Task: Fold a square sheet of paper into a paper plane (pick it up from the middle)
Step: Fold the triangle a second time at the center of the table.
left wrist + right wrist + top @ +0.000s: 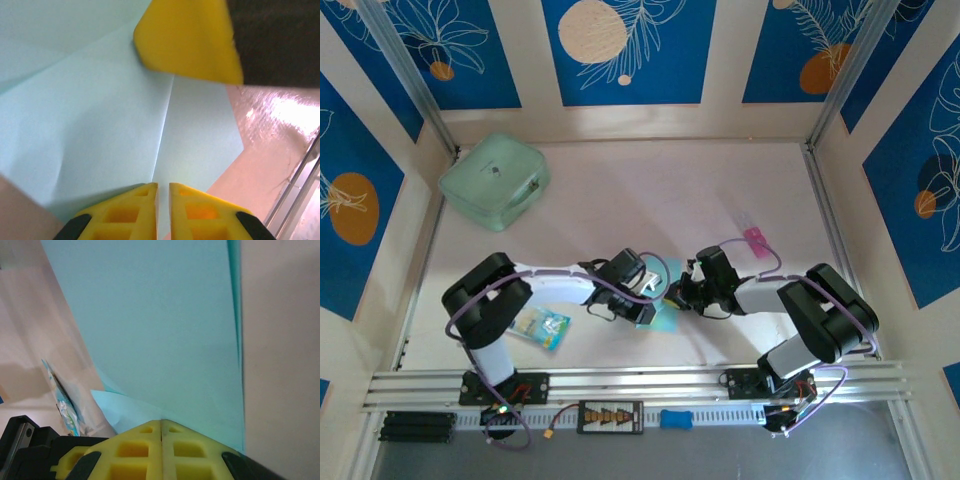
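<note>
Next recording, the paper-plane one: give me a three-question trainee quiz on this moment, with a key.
1. True or false: the mint-green pouch lies in the far left corner of the table.
2. The left end effector and the right end effector meet over: A the light-blue paper; B the mint-green pouch; C a cardboard box.
3. How do the right end effector's fingers stand?
Key: 1 true; 2 A; 3 shut, pressed together.
</note>
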Tool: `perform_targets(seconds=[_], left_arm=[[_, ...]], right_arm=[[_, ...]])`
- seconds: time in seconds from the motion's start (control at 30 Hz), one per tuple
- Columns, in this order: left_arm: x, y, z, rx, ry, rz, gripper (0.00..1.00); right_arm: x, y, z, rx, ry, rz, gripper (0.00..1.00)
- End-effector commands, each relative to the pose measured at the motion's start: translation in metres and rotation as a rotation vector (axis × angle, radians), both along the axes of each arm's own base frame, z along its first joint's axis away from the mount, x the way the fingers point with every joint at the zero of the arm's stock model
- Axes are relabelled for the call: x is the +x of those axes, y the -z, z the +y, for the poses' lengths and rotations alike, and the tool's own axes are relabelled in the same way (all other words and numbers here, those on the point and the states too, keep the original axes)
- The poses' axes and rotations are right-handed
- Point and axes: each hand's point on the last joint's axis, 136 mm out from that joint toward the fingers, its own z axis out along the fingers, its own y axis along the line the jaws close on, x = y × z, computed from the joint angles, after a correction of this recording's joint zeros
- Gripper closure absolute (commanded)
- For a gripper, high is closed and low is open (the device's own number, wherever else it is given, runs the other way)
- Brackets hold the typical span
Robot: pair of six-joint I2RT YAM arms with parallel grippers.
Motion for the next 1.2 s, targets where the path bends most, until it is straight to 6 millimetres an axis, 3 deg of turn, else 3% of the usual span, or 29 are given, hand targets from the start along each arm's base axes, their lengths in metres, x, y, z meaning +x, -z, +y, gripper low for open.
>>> perform_targets(seconds=[0.0, 0.27, 0.97, 1.17], left_arm=[[-0.007, 0.007, 0.020, 0.067, -0.008, 0.011, 0.85], [-0.013, 0.018, 0.034, 0.107, -0.024, 0.021, 0.88], [-0.018, 0.016, 0.053, 0.137, -0.060, 0.007, 0.93], [-0.018, 0.006, 0.052, 0.096, -0.066, -0.016, 0.95]], right_arm=[[-0.015, 0.030, -0.022, -0.105, 0.030, 0.084, 1.00], [-0.015, 0.030, -0.025, -0.112, 0.030, 0.083, 1.00], [-0.013, 0.023, -0.025, -0.101, 0.004, 0.060, 1.00], [-0.008, 0.019, -0.023, -0.088, -0.027, 0.041, 1.00]])
